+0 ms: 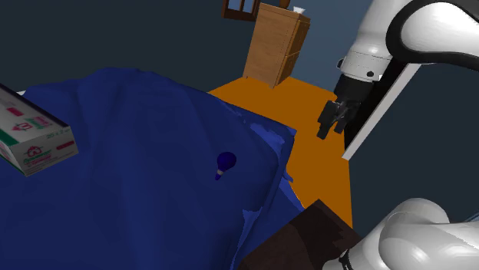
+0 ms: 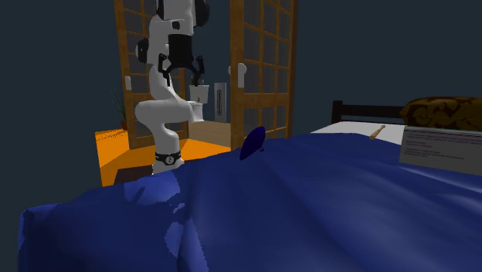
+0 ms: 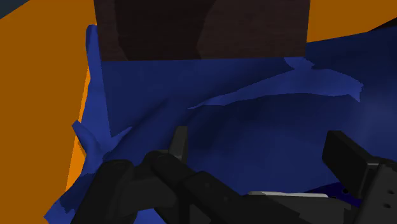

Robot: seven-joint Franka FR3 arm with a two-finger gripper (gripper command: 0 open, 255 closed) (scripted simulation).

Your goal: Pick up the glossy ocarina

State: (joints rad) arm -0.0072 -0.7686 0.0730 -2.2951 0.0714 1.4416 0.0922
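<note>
Hanging gripper [image 1: 332, 125] high up, well apart from ocarina [image 1: 225, 162], holding fingers [image 3: 180, 145] apart & clasping nothing; looking down in wrist view on bedspread [image 3: 254, 114] folds, dark stand [image 3: 203, 28] & orange floor [image 3: 38, 95]. Lying dark blue & glossy on blue bedspread, nr edge toward stand, small pale tip pointing to shoulder view's bottom. Resting at shoulder view's left edge, well apart from ocarina: white box [image 1: 31, 134] w/ red & green print.

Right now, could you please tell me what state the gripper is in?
Gripper: open, holding nothing; the ocarina lies on the blue cover, away from it.
</note>
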